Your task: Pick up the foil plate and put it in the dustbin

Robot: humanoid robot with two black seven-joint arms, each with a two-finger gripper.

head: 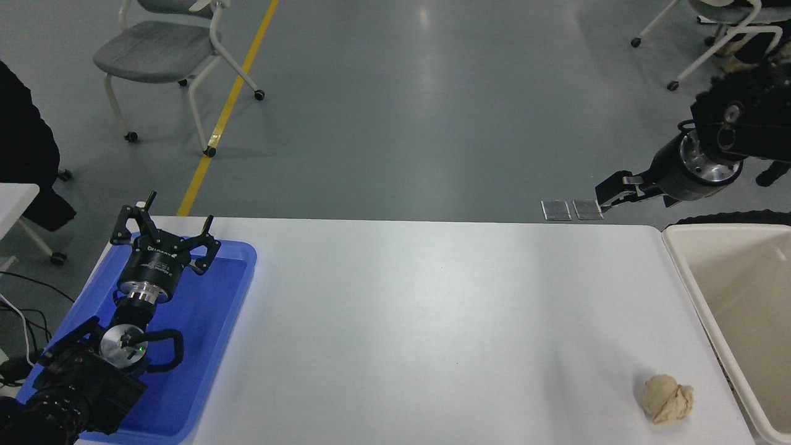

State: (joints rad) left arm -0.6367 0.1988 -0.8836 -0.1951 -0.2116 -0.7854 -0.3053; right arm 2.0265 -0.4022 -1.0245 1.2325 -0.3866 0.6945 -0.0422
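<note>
The foil plate does not show in this view. The cream-beige dustbin (683, 262) stands at the table's right end, cut off by the picture's edge, and the part of its inside that I can see is bare. My right gripper (615, 190) comes in from the right edge. It hangs above the table's far right corner, left of the dustbin and beyond it, pointing left with nothing in it. My left gripper (168, 225) is parked over the blue tray at the lower left, open and empty.
A beige wadded paper lump (666, 398) lies on the white table (420, 321) near the front right, next to the dustbin. A shallow blue tray (216, 296) lies at the left end. Wheeled chairs (167, 55) stand on the floor beyond.
</note>
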